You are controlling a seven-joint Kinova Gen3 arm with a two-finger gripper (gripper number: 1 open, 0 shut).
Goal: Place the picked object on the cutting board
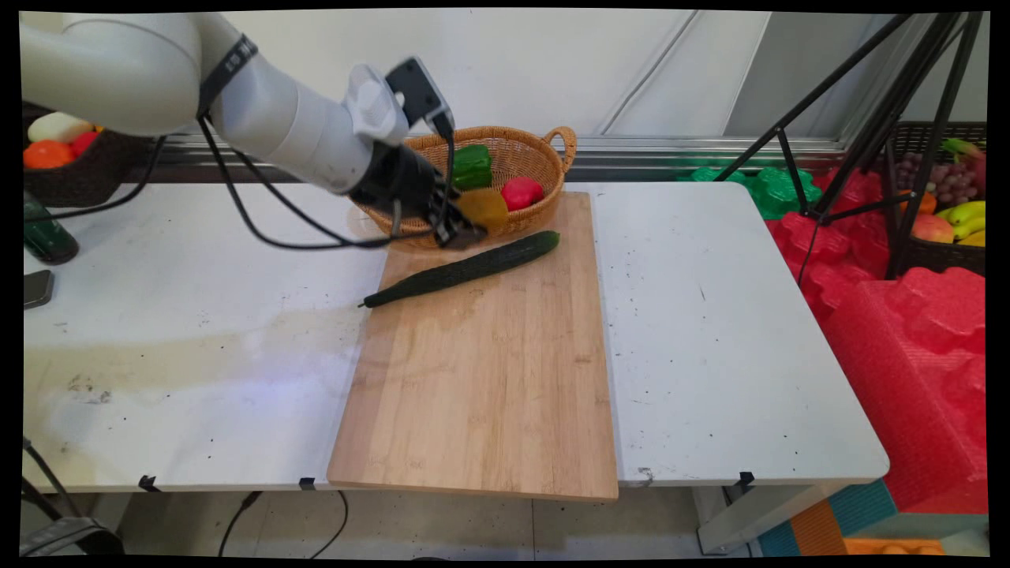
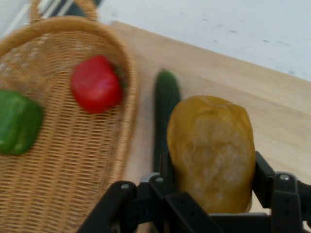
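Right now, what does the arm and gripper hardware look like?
White rounded arm links with a black band; loose black cables loop below. A grey-and-black camera module sits at the wrist. The gripper is black, with jointed linkage and two fingers.

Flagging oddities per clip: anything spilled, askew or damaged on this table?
A brownish stain spreads across the white table left of the cutting board. The cucumber lies diagonally, its tip overhanging the board's left edge. Nothing else stands out.

Claw [image 2: 211, 170] clamped, angled downward.
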